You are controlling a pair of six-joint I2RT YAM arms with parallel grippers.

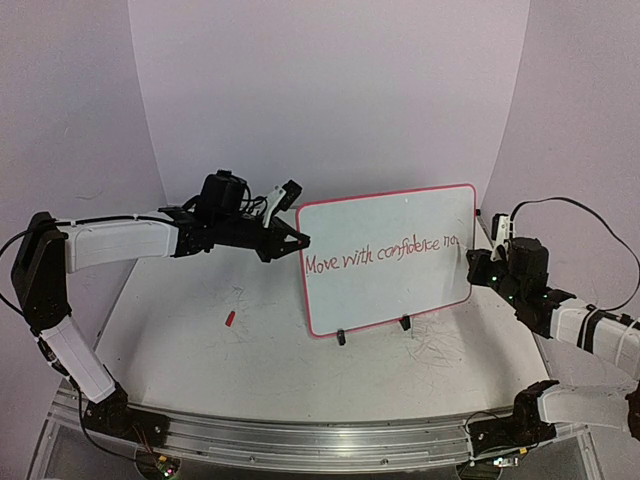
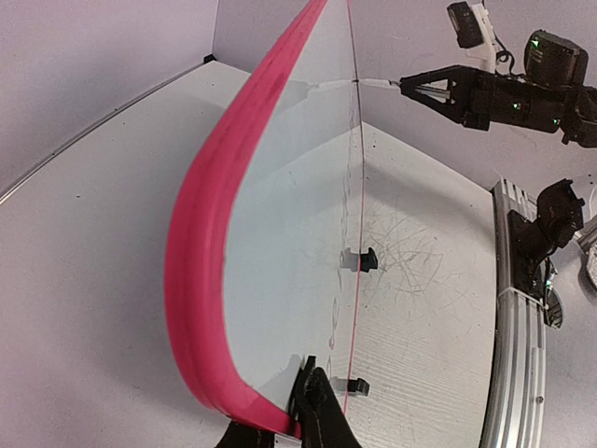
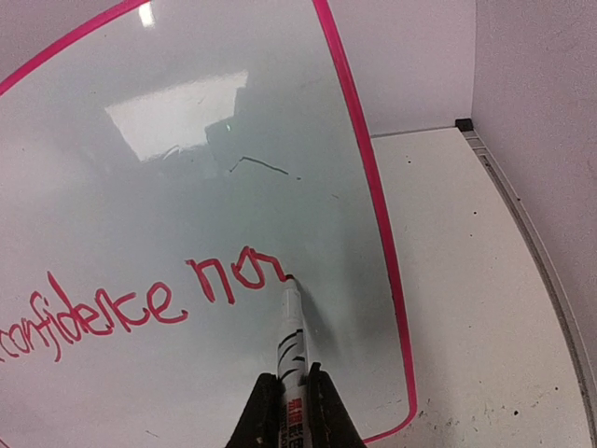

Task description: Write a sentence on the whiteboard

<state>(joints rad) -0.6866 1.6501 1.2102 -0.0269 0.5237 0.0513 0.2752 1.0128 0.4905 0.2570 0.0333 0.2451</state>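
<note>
The right pincer (image 3: 291, 378), closed on the marker (image 3: 291, 327) at lower centre, points its tip up onto the whiteboard (image 3: 140, 187) at the right end of the sentence (image 3: 93, 322), while the left pincer (image 1: 300, 240) clamps its left edge.

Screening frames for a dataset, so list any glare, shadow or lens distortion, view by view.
Top external: even light, slightly soft; the sentence on the whiteboard is legible. Left wrist: the wide lens appears to bow the board's red rim. Right wrist: bright rectangular glare above the lettering, dark shading around the marker.
</note>
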